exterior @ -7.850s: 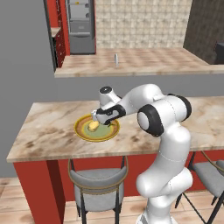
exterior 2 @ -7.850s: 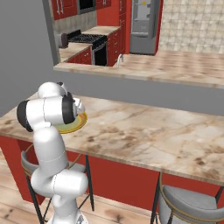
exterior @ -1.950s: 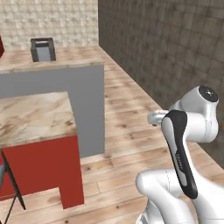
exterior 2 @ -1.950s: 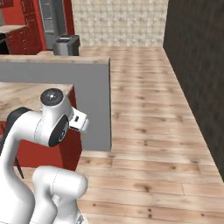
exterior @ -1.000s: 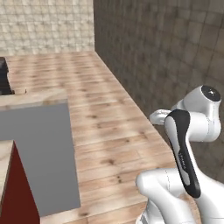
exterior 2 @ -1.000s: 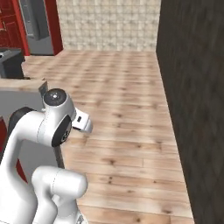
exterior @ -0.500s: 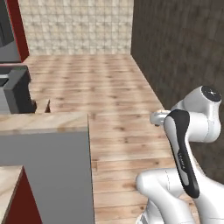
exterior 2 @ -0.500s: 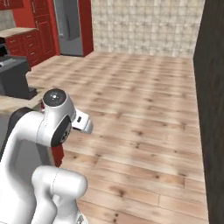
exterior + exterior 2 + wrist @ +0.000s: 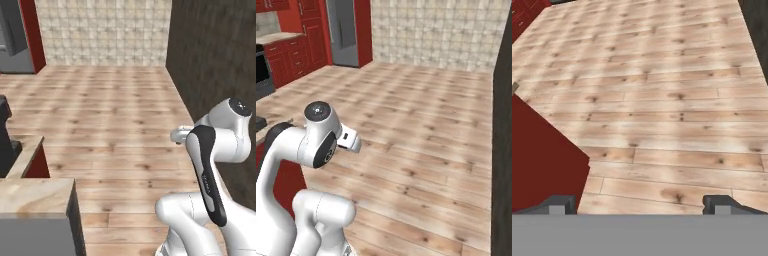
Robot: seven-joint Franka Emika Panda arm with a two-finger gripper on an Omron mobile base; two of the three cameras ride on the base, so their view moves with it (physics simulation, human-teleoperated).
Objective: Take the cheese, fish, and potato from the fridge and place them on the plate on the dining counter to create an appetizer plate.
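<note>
Wood floor [image 9: 662, 100] now, dining counter gone.

Your cameras: two behind, one on the hand.
Both base views face forward over the wood floor [image 9: 110, 120]; your hand view looks down at it closely.

Pale knotty wood-plank floor [image 9: 115, 115]: light satin sheen, visible grain and board seams. Beige tiled back wall [image 9: 102, 32]: mottled, stone-like, matt. Dark brown side wall [image 9: 215, 55]: rough, matt texture. Tall grey fridge [image 9: 343, 32]: smooth, looks like brushed metal, though too far away to be sure. Red cabinet panelling [image 9: 296, 55]: smooth painted finish, faint gloss. Beige-brown marbled stone bench [image 9: 30, 197]: polished top, plain flat grey side. White robot arm [image 9: 311, 145]: glossy moulded plastic shell, dark matt joints. Dark tool fingertips [image 9: 559, 204]: matt.
</note>
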